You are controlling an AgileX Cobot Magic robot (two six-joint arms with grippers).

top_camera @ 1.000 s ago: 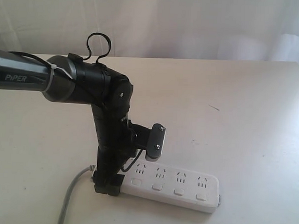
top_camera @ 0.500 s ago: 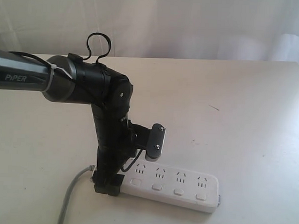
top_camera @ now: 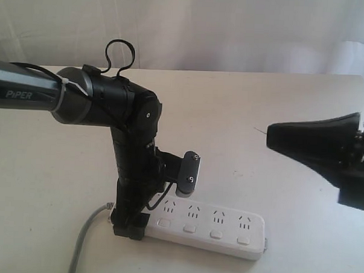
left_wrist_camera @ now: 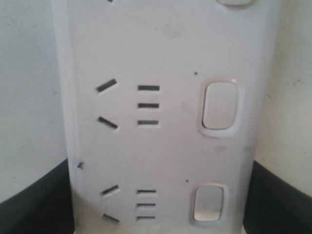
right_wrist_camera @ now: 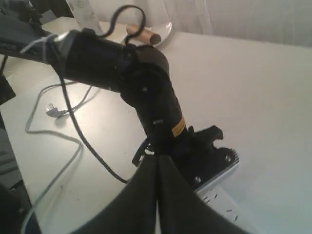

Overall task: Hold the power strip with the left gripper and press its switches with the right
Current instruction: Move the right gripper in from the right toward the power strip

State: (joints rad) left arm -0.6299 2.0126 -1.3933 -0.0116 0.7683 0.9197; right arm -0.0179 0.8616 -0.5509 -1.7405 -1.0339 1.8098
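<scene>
Power strip (top_camera: 220, 229) lies flat on the tabletop (top_camera: 280, 104), its grey cord (top_camera: 84, 241) trailing off the left end. Left claw (top_camera: 129, 228) stands upright over that cord end, jaws clamped across the strip's width. This pins it and leaves 4 switches (top_camera: 216, 234) exposed. Right claw (top_camera: 274, 135) hovers well apart, up at the right, fingers pressed together, likely so it can poke as 1 blunt tip.

White lettering "PiPER" on the grey sleeve (top_camera: 21, 93) of the left arm (top_camera: 133, 152), far left of the exterior frame, small yellow label (right_wrist_camera: 179, 127) on that arm in the right wrist view, print too small to read
</scene>
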